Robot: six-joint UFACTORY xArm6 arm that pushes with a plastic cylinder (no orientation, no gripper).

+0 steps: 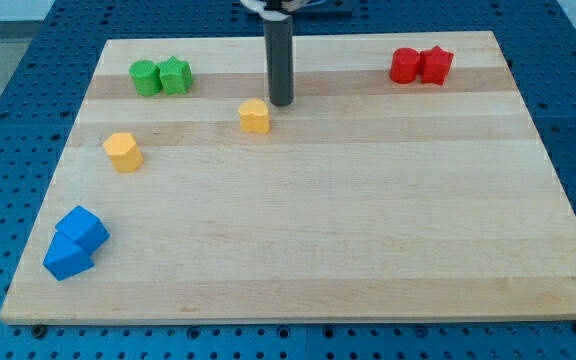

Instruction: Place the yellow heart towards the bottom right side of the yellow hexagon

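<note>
One dark rod came down from the view's top, and your tip [281, 103] held nothing, just beside the yellow heart [254, 116] at its upper right. The yellow hexagon [123, 151] sat well apart, toward the left. Green blocks [161, 77], red blocks [421, 65] and blue blocks [75, 242] sat in pairs on the wooden board [368, 230].

The surface [298, 260] lies bare across its middle, its right half and along the bottom edge; my tip [281, 103] stands just above and right of the yellow heart [254, 116], near the top edge; the yellow hexagon [123, 151] sits well apart toward the left edge; two green blocks [161, 77] crowd the top left corner, two red blocks [421, 65] the top right, two blue blocks [75, 242] the bottom left.
</note>
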